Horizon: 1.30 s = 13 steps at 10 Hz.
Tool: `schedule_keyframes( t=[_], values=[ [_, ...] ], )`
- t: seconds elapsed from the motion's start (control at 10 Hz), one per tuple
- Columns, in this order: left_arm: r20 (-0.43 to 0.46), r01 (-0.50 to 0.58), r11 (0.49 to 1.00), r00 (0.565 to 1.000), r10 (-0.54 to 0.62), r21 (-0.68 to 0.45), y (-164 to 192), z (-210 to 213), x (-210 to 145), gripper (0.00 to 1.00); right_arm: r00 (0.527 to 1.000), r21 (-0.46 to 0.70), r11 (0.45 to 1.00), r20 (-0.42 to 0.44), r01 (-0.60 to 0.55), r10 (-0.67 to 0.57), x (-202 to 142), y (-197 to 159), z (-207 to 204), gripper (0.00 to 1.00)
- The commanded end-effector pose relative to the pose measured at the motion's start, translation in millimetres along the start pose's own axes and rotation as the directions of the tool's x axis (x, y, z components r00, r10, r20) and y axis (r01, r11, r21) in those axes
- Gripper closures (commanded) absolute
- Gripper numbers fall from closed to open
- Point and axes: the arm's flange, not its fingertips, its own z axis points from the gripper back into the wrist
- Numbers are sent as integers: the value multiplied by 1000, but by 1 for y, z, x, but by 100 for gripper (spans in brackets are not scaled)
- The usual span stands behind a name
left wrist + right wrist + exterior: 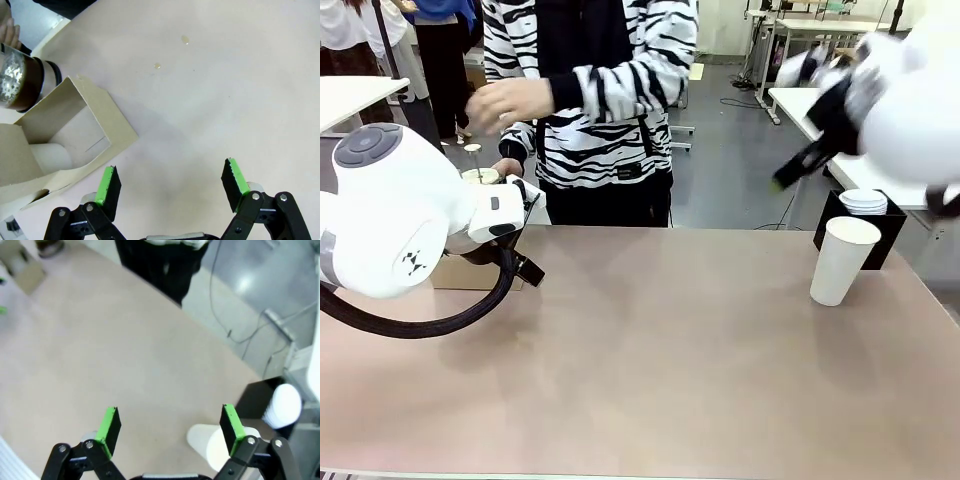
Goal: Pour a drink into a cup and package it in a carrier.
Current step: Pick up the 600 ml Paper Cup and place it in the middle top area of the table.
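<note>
At far right of table (650, 350): noting cup (844, 260) standing upright, unlidded, just in front of black box (892, 238) holding stacked white lids (865, 202). Viewing same cup from above past right gripper (170, 412), close to one finger; reading jaws as wide apart, gripping nothing. Seeing right arm blurred in front view.

At left side: logging carrier (75, 125) lying just beside left gripper (171, 172); hovering over bare tabletop with jaws likewise spread and empty. Spotting glass jug (15, 80) with dark drink (30, 95) at carrier's far corner, person's hand (507, 167) just beside its top. Recording other hand (510, 100) raised, blurred. Noting two small droplets (157, 65) on tabletop.
</note>
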Motion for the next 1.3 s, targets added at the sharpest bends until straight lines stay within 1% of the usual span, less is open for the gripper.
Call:
schedule_keyframes(
  t=[0.0,0.1,0.2,0.3,0.4,0.5,0.6,0.7,1.0,1.1,1.2],
  values=[
    [0,1,1000,1000,-1,0,0,0,0,0,993,204,972,55,-116,107,-6,-66,49,0],
    [0,1,1000,1000,-1,0,0,0,0,0,980,290,941,149,-174,135,-26,-112,71,0],
    [0,1,1000,1000,-1,0,0,0,0,0,958,358,902,238,-241,161,-60,-161,85,0],
    [0,1,1000,1000,-1,0,0,0,0,0,948,394,886,291,-244,132,-91,-192,82,0],
    [0,1,1000,1000,-1,0,0,0,0,0,919,405,860,358,-311,164,-118,-209,70,0],
    [0,1,1000,1000,-1,0,0,0,0,0,894,387,861,421,-331,155,-135,-217,53,0],
    [0,1,1000,1000,-1,0,0,0,0,0,872,393,855,473,-338,128,-143,-216,37,0],
    [0,1,1000,1000,-1,0,0,0,0,0,908,355,887,394,-295,144,-146,-207,82,0],
    [0,1,1000,1000,-1,0,0,0,0,0,908,355,887,394,-295,144,-146,-207,82,0],
    [0,1,1000,1000,-1,0,0,0,0,0,905,365,882,401,-298,140,-152,-210,66,0],
    [0,1,1000,1000,-1,0,0,0,0,0,888,458,842,456,-284,51,-170,-224,46,0]
  ],
)
